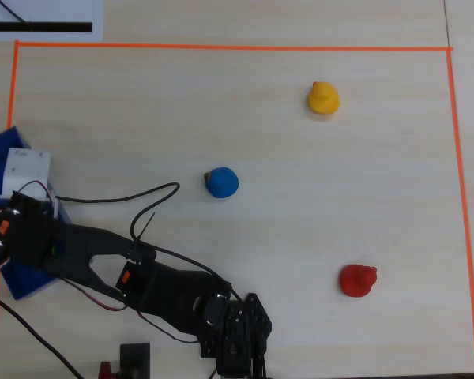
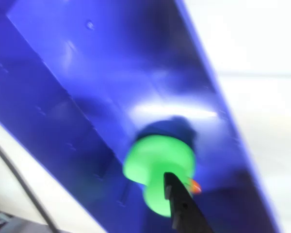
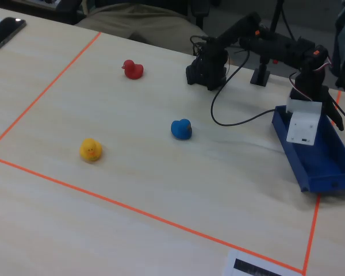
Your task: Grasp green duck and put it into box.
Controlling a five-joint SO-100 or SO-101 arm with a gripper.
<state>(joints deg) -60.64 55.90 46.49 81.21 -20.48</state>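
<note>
Closest to my wrist camera, 1 dark finger (image 2: 184, 206) of my gripper (image 2: 177, 194) crosses the green duck (image 2: 157, 160), which fills the lower middle of the blurred wrist view with its orange beak showing just right of that finger. My jaws are parted, not clamped on the duck, though only 1 finger shows. The duck sits over the blue floor of the box (image 2: 87, 87); whether it touches that floor is unclear.

In the fixed view my arm (image 3: 276, 49) reaches over the box (image 3: 310, 167) at the right edge of the table (image 3: 161, 184), straddling the orange tape (image 3: 132, 210). Farther out, inside the tape, lie 3 ducks well apart: a blue duck (image 1: 221, 182) nearest the box, a red duck (image 1: 357, 280), and a yellow duck (image 1: 323, 98).
</note>
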